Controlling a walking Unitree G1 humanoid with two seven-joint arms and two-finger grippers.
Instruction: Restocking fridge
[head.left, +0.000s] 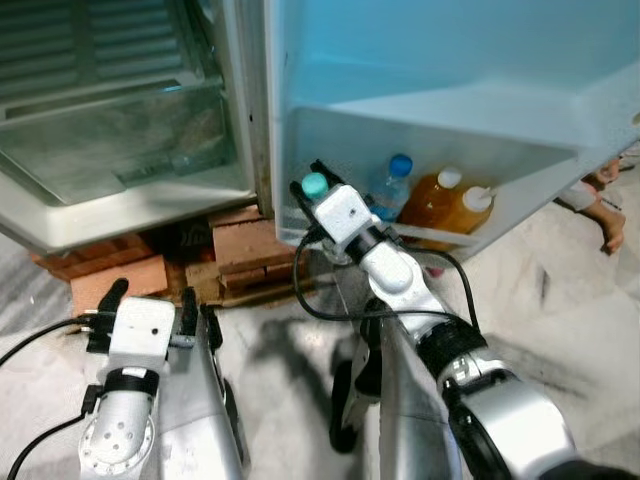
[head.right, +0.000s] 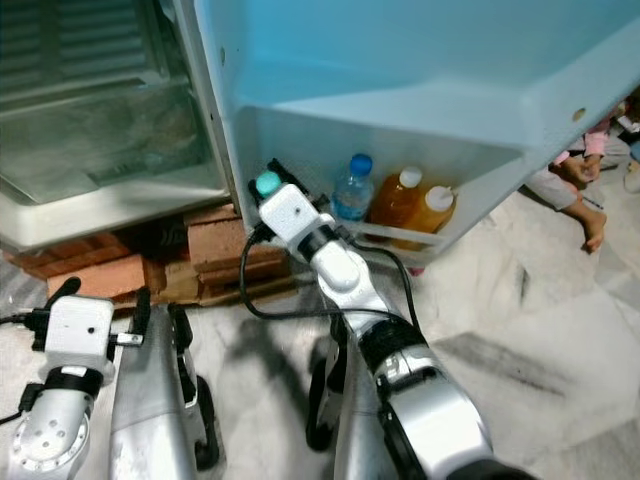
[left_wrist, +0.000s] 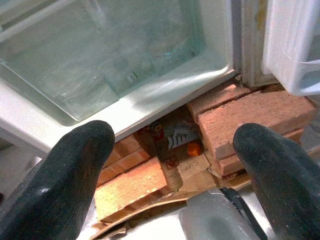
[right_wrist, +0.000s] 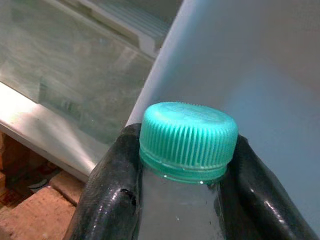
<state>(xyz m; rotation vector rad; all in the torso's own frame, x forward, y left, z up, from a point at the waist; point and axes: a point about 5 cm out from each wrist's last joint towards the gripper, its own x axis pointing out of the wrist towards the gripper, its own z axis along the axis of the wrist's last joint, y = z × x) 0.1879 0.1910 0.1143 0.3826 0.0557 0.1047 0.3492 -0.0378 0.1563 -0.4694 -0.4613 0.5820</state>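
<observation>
Right gripper, head views: the right gripper (head.left: 318, 192) is clamped on a bottle (head.left: 314, 186) with a green cap, at the near end of the fridge door shelf (head.left: 440, 238).
Shelf: a blue-capped bottle (head.left: 388, 190) and two orange bottles (head.left: 445, 203) stand in it.
Left gripper: the left gripper (head.left: 150, 300) hangs low, fingers spread, holding nothing.
Left wrist view: fingers (left_wrist: 60, 177) wide apart above bricks (left_wrist: 252, 115) under the fridge (left_wrist: 125, 107).
Right wrist view: both fingers (right_wrist: 107, 185) press the bottle's neck beside the door (right_wrist: 250, 65).
</observation>
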